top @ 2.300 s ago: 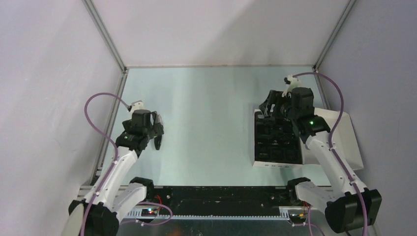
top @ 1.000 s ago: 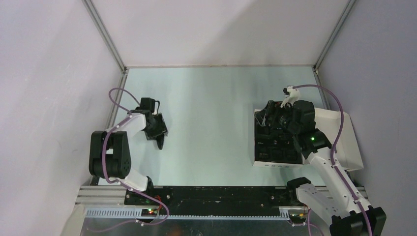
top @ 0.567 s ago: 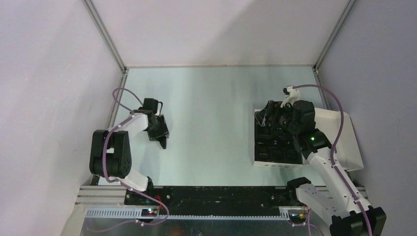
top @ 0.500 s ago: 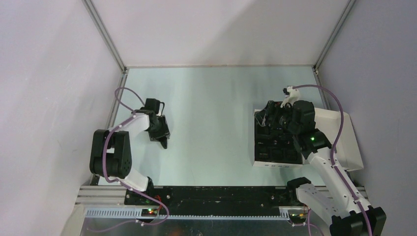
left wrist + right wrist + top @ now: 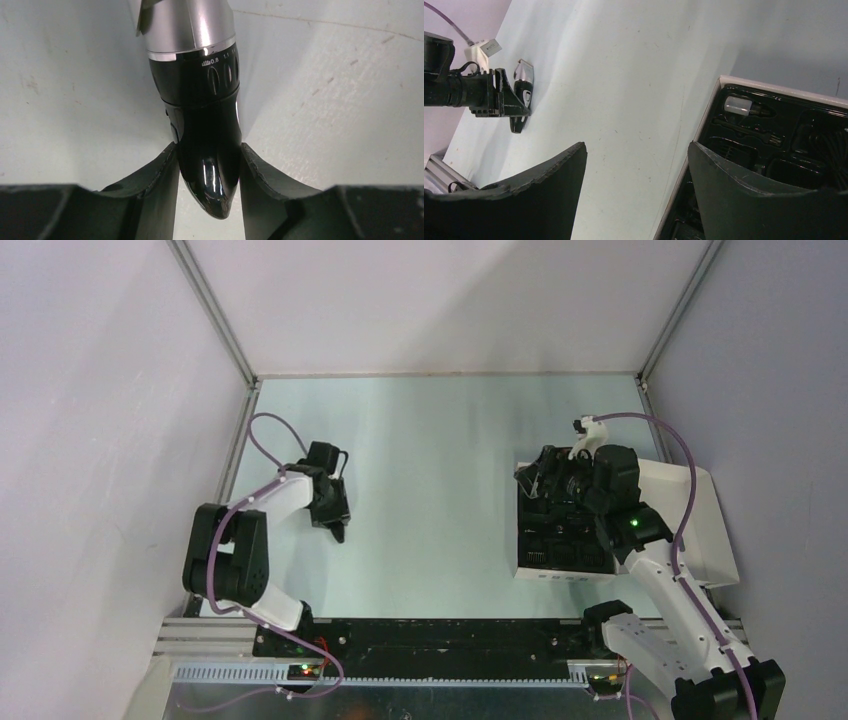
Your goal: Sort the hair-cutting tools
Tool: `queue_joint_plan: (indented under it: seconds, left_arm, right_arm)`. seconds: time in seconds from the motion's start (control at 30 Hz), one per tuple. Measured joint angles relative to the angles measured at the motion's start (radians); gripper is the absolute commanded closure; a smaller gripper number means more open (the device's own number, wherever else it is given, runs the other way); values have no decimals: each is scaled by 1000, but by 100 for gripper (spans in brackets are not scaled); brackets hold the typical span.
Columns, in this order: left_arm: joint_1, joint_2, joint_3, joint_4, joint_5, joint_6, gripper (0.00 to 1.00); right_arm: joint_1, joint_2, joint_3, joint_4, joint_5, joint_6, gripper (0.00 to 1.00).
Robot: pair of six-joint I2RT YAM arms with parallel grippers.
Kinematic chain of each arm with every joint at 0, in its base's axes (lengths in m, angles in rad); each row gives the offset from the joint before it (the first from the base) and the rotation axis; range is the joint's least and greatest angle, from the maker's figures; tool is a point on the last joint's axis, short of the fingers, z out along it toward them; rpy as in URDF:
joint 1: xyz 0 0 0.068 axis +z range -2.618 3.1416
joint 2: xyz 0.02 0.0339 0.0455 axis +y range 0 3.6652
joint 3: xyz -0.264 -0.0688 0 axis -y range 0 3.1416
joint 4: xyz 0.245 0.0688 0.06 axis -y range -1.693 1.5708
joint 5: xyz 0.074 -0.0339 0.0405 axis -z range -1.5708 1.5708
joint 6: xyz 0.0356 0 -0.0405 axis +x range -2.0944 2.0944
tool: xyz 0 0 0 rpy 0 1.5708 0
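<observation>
Clipper (image 5: 207, 125) is clasped on the table (image 5: 325, 100) by the left gripper (image 5: 207, 165), while the right gripper (image 5: 636, 150) is held open beside the box (image 5: 774, 92).

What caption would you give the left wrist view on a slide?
Left gripper fingers grip the clipper body by its black end, silvery tip pointing away across the table.

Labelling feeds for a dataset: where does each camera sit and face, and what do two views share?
Top external: above, behind the bases, looking down on the pale table; both arms show.
Left wrist: on the left gripper, facing the black clipper body with silvery tip between its fingers.
Right wrist: on the right gripper, facing across the table; its fingers show.
Wrist views share the clipper.
</observation>
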Motion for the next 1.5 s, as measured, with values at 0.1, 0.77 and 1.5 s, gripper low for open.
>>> queue_joint_plan:
  seconds: [0.1, 0.77, 1.5]
  left_arm:
    - [-18, -31, -18, 3, 17, 1, 100]
    - [-83, -442, -252, 356, 484, -107, 100]
    - [-97, -653, -439, 853, 737, -509, 100]
  right_arm:
    - [2, 1, 0, 2, -10, 1, 21]
    - [177, 286, 0, 250, -190, 213, 23]
    - [301, 543, 1, 603, -121, 613, 19]
